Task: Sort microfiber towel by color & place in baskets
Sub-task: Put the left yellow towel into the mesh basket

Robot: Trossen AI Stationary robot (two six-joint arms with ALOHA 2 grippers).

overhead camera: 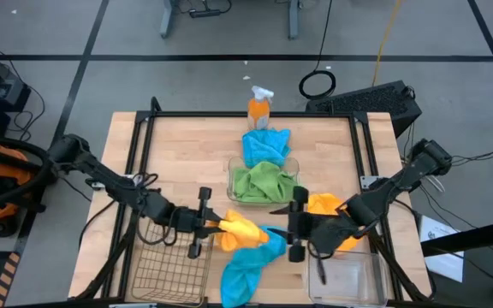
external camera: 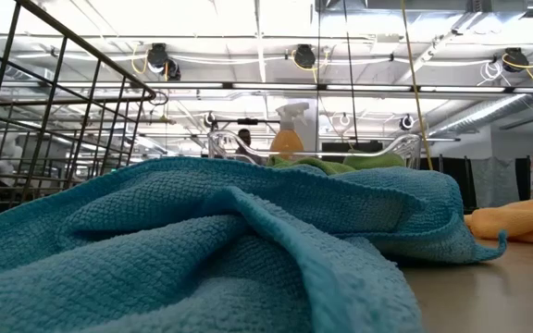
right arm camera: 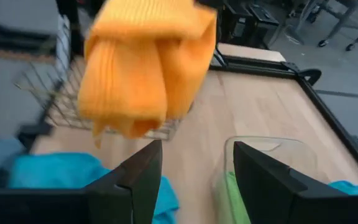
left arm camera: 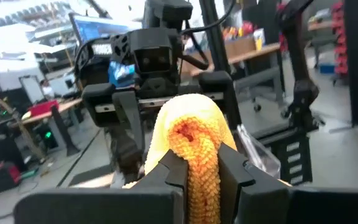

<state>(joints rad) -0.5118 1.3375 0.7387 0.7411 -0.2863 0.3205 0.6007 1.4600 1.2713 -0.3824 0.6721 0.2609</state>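
Held cloth: orange-yellow microfiber towel (overhead camera: pixel 240 229), lifted off the bench, pinched between the left end effector (overhead camera: pixel 215 224) fingers (confirmed in the left wrist view (left arm camera: pixel 191 155)).
Right end effector (overhead camera: pixel 291 224): fingers spread, nothing between them, facing the held cloth from just beside it.
Second orange-yellow towel (overhead camera: pixel 330 208): on the bench under the right arm.
Sky blue towel (overhead camera: pixel 248 267): crumpled on the wooden bench (overhead camera: pixel 187 154), below the held cloth.
Far sky blue towel (overhead camera: pixel 265 145): draped at the rim of the middle clear plastic basket (overhead camera: pixel 232 174).
Bright green towels (overhead camera: pixel 264 183): inside that basket.
Wire mesh basket (overhead camera: pixel 171 275): near left corner.
Second clear plastic basket (overhead camera: pixel 349 278): near right corner.
Orange spray bottle (overhead camera: pixel 258 107): at the far edge.
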